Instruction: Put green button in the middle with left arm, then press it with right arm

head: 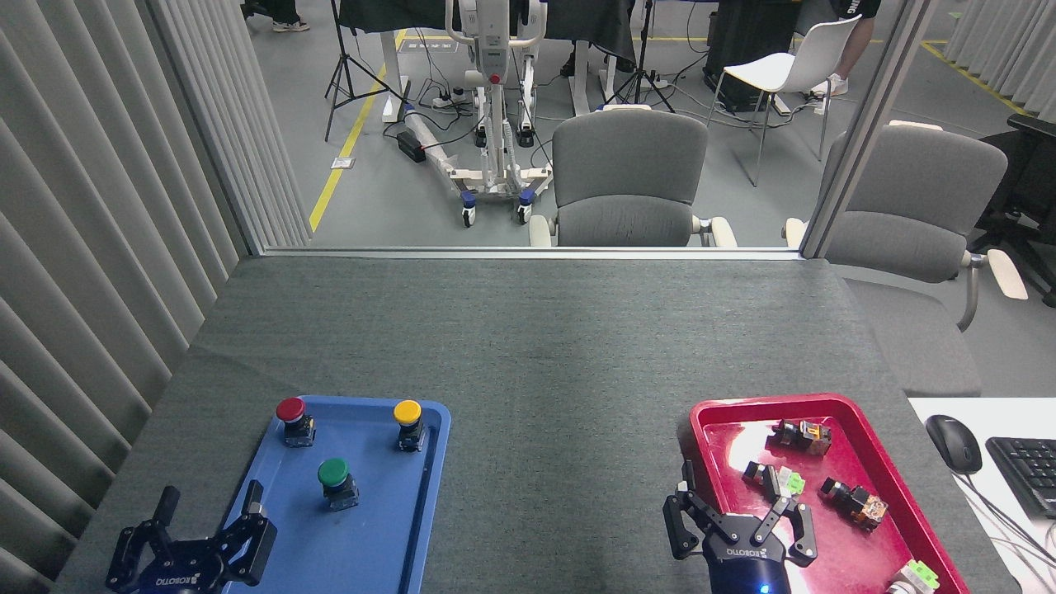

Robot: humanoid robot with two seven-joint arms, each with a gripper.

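Note:
The green button (334, 474) stands upright on the blue tray (388, 544), between a red-capped button (292, 415) and a yellow-capped button (407, 419) further back. My left gripper (206, 521) is open at the tray's near left corner, down and left of the green button, holding nothing. My right gripper (738, 516) is open over the near left edge of the red tray (726, 421), fingers spread and empty. The bare dark grey middle (561, 429) of the table lies between the two trays.
The red tray holds several small switches, some pale green (790, 481) and some orange (865, 505). A mouse (953, 443) and keyboard (1027, 470) sit on a white desk at right. Two grey chairs (629, 177) stand beyond the table's far edge. Slatted panels line the left side.

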